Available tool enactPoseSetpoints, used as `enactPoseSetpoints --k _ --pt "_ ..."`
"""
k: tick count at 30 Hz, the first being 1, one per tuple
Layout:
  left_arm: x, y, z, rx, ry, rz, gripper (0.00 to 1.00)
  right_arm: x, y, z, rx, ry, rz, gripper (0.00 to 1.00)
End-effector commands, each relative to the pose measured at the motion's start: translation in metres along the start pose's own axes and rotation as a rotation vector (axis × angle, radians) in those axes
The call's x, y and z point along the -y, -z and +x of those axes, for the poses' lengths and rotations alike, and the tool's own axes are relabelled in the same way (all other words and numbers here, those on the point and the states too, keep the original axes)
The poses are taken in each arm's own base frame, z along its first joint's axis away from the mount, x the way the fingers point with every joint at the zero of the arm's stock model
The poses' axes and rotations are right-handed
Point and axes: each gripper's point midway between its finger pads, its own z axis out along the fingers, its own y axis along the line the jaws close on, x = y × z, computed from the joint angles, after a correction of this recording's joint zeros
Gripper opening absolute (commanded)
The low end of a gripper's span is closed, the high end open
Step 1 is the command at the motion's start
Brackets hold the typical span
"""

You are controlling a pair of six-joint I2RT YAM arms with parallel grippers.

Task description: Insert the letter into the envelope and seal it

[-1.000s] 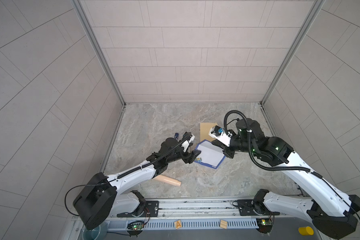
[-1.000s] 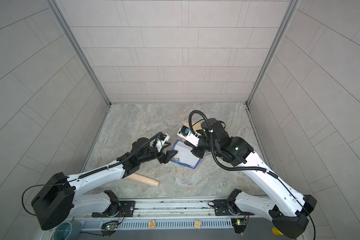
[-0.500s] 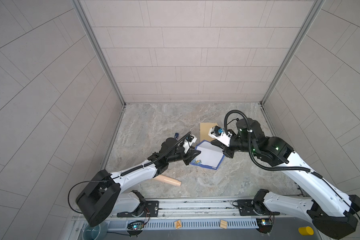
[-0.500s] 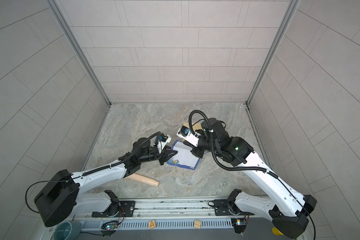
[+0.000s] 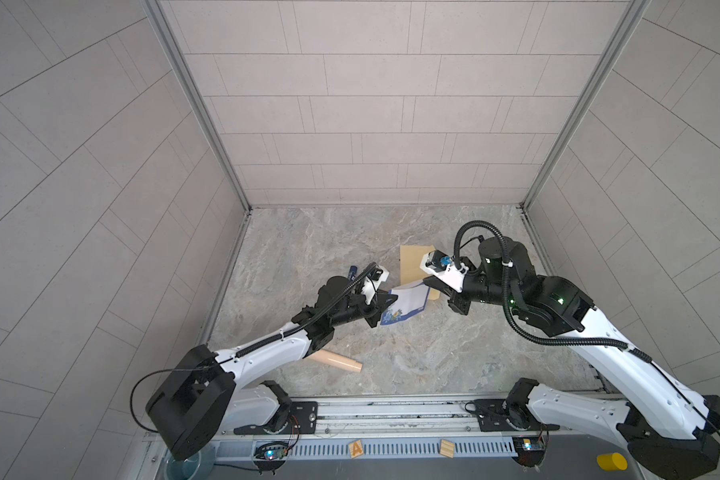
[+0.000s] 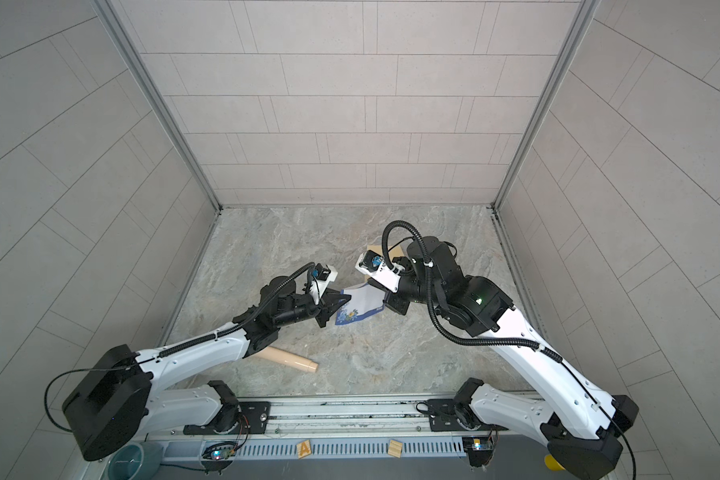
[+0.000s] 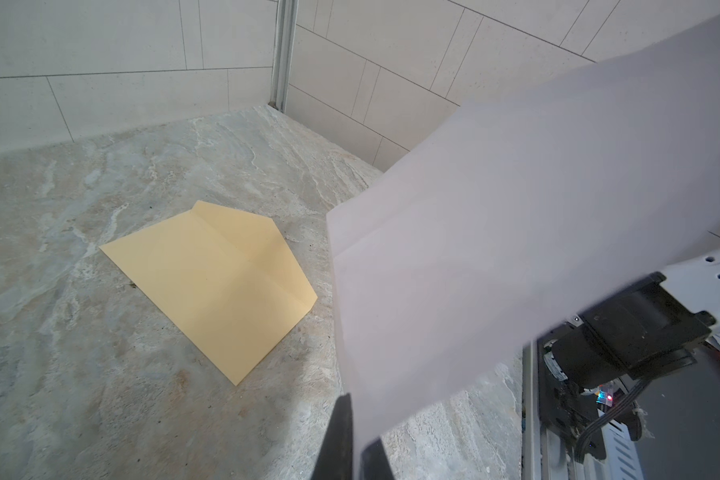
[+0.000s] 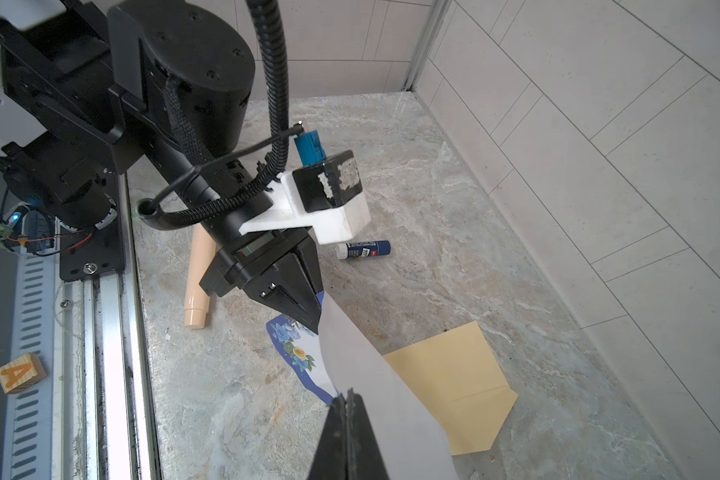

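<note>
The letter (image 5: 408, 305) (image 6: 360, 305), white with a blue border and flower prints, hangs bowed above the marble table between my two grippers. My left gripper (image 5: 385, 305) (image 6: 335, 307) is shut on its left edge; in the left wrist view the sheet (image 7: 516, 208) rises from the closed gripper (image 7: 357, 419). My right gripper (image 5: 428, 286) (image 6: 379, 284) (image 8: 345, 392) is shut on the opposite edge of the letter (image 8: 362, 374). The tan envelope (image 5: 412, 266) (image 7: 221, 282) (image 8: 453, 382) lies flat on the table behind the letter, flap open, touched by neither gripper.
A blue and white glue stick (image 8: 364, 249) (image 5: 352, 272) lies by the left arm. A beige cylinder (image 5: 337, 361) (image 6: 287, 359) rests near the front edge. A wooden letter block (image 5: 356, 449) sits on the front rail. The walls stand close on three sides.
My left gripper has shut on the letter's left edge. That side of the sheet has come up, so the letter now bows between both grippers. The right gripper has stayed shut on it.
</note>
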Motion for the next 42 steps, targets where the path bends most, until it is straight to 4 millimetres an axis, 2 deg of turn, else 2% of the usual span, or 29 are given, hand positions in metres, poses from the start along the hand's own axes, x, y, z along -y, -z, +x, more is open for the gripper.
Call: enactPoseSetpoints --k 1,8,11,12,18,27,35,42 --pt "-0.006 0.006 -0.01 0.046 -0.021 -0.037 0.0 -0.004 0.006 0.0 0.01 0.034 -0.007 0.09" --pt "-0.015 0.012 -0.016 0.066 -0.044 -0.102 0.0 -0.017 0.027 -0.021 0.123 0.028 -0.053 0.28" --pt "-0.012 0.014 -0.021 0.08 -0.062 -0.099 0.0 -0.019 0.03 -0.02 0.147 0.026 -0.048 0.44" --pt "-0.01 0.014 -0.022 0.082 -0.068 -0.087 0.0 -0.019 0.029 -0.017 0.146 0.025 -0.041 0.46" --pt "0.002 0.016 -0.032 0.114 -0.098 -0.028 0.0 -0.016 0.007 0.001 0.059 0.017 -0.045 0.49" --pt "0.034 0.019 -0.035 0.183 -0.143 0.145 0.0 -0.018 -0.027 0.02 -0.068 0.009 -0.11 0.57" --pt "0.047 0.024 -0.028 0.168 -0.182 0.208 0.0 -0.032 -0.04 0.03 -0.124 0.003 -0.215 0.58" --pt "0.059 0.027 -0.027 0.184 -0.205 0.267 0.0 -0.028 -0.047 0.035 -0.158 0.027 -0.208 0.56"
